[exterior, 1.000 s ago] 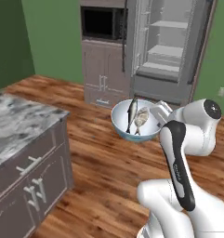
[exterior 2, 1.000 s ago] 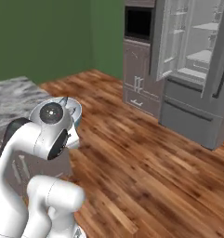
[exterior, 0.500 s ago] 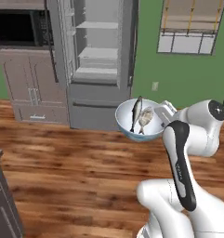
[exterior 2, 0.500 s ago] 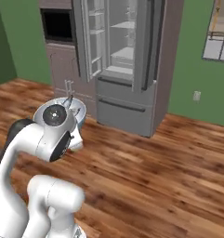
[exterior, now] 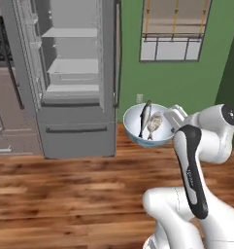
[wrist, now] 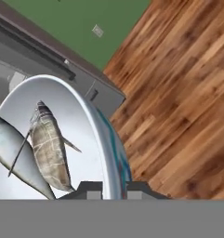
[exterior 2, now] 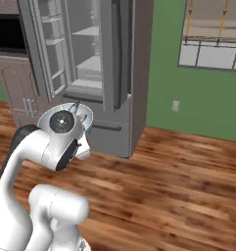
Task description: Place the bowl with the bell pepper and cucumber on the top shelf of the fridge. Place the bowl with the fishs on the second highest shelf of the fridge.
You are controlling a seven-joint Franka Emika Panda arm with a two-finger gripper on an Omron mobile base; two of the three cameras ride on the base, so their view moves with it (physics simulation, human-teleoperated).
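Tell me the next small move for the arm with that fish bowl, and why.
Probably carry the bowl left and forward toward the open fridge. The fingers are shut on its rim, two fish lie inside, and it hangs off to the right of the fridge, not yet level with the bare second highest shelf.

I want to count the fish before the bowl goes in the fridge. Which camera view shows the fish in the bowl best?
The left base view: both fish lie whole in the bowl, seen from above. The hand view shows them closer, but one is cut off at the edge. In the right base view the arm hides nearly all of the bowl.
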